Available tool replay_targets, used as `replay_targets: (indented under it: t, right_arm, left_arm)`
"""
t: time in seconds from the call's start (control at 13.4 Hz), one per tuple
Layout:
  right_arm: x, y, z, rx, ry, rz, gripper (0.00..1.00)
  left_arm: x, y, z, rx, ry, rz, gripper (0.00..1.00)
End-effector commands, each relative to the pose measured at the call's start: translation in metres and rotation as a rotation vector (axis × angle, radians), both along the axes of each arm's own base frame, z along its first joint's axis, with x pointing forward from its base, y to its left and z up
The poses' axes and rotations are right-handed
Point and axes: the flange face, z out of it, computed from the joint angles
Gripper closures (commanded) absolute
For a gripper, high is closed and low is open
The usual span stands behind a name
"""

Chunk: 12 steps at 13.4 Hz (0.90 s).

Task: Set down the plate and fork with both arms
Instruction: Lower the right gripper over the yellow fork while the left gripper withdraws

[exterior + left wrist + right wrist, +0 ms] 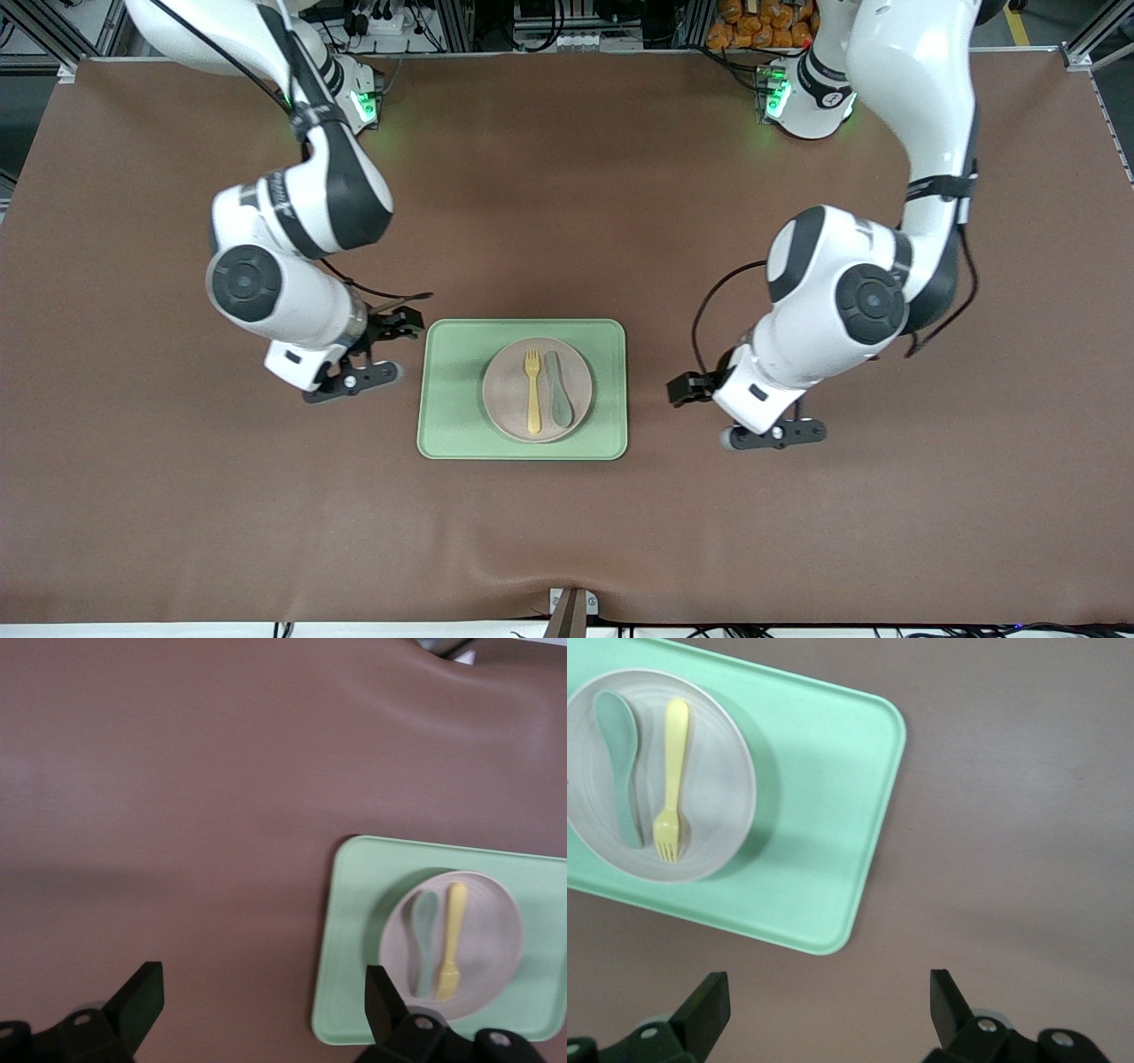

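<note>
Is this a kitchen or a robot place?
Probably a robot lab, not a kitchen. Two white robot arms stand at a brown-covered table with metal framing and cables along its edge. A green tray holds a plate with a fork and knife.

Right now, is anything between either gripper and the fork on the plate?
Nothing visible. The fork lies beside the knife on the plate, in the tray. The right gripper and left gripper, both open, flank the tray over bare table.
</note>
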Motion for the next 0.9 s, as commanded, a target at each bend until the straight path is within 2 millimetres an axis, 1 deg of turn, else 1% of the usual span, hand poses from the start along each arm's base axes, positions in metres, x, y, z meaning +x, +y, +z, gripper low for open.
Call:
replay_targets:
  t: [0.0,0.07,0.15,0.22,0.3,0.37,0.45,0.52,0.6,0.67,0.75,0.82]
  right_arm:
    - [-0.007,0.053,-0.031,-0.009,-0.030,-0.083,0.00]
    - [-0.010,0.067,-0.048,-0.017,-0.039,-0.110,0.00]
    - [-0.008,0.070,-0.065,-0.024,-0.043,-0.141,0.00]
    - [-0.004,0.071,-0.076,-0.021,-0.055,-0.169,0.00]
    - [-0.001,0.073,-0.083,-0.018,-0.067,-0.182,0.00]
    - [0.000,0.078,-0.086,-0.012,-0.080,-0.185,0.00]
    - [0.001,0.084,-0.090,-0.012,-0.085,-0.187,0.04]
    - [0.000,0.089,-0.096,-0.015,-0.084,-0.197,0.06]
    - [0.003,0.093,-0.097,-0.011,-0.097,-0.219,0.06]
    - [0.003,0.098,-0.101,-0.005,-0.110,-0.231,0.10]
    - [0.004,0.103,-0.107,0.003,-0.127,-0.247,0.18]
    - [0.006,0.105,-0.115,0.013,-0.149,-0.261,0.29]
  left_arm:
    - [-0.003,0.036,0.014,0.077,0.023,0.021,0.00]
    - [-0.002,0.048,0.014,0.094,0.026,0.014,0.00]
    - [-0.001,0.052,0.016,0.093,0.020,-0.006,0.00]
    - [0.004,0.068,0.017,0.095,0.016,-0.018,0.00]
    - [0.007,0.081,0.019,0.096,0.010,-0.036,0.00]
    - [0.013,0.103,0.021,0.097,0.002,-0.053,0.00]
    - [0.015,0.122,0.025,0.099,0.002,-0.073,0.00]
    - [0.013,0.134,0.029,0.102,0.026,-0.088,0.00]
    - [0.012,0.151,0.035,0.102,0.039,-0.082,0.00]
    - [0.007,0.162,0.042,0.102,0.051,-0.090,0.00]
    - [0.002,0.175,0.051,0.099,0.063,-0.095,0.00]
    - [-0.006,0.189,0.064,0.097,0.073,-0.103,0.00]
